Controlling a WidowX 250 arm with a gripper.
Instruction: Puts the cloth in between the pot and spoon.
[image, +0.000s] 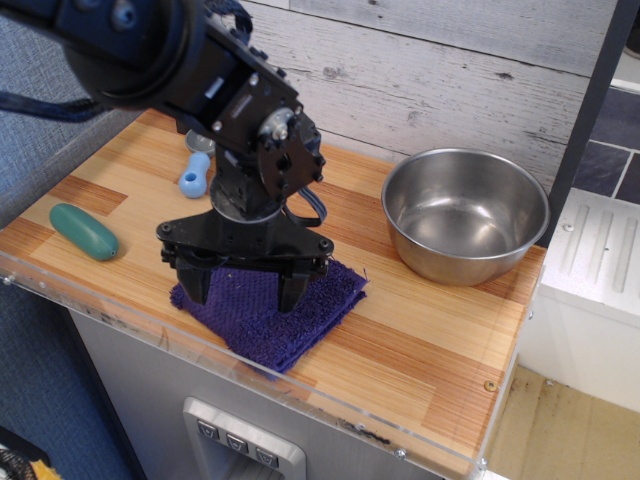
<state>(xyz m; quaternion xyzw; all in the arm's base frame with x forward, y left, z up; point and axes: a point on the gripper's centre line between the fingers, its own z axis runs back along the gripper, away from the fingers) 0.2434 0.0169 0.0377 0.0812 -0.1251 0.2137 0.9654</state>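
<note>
The dark purple cloth (285, 325) lies flat near the counter's front edge, left of the pot. My gripper (243, 292) is open, its two black fingers pointing down onto the cloth's left half, straddling part of it. The steel pot (465, 213) stands at the back right, empty. The spoon (194, 178) with a light blue handle lies at the back left, its grey scoop partly hidden behind my arm.
A teal oval lump (84, 231) lies at the left end of the wooden counter (420, 350). A clear plastic lip runs along the front edge. A plank wall stands behind, and a dark post rises at the right.
</note>
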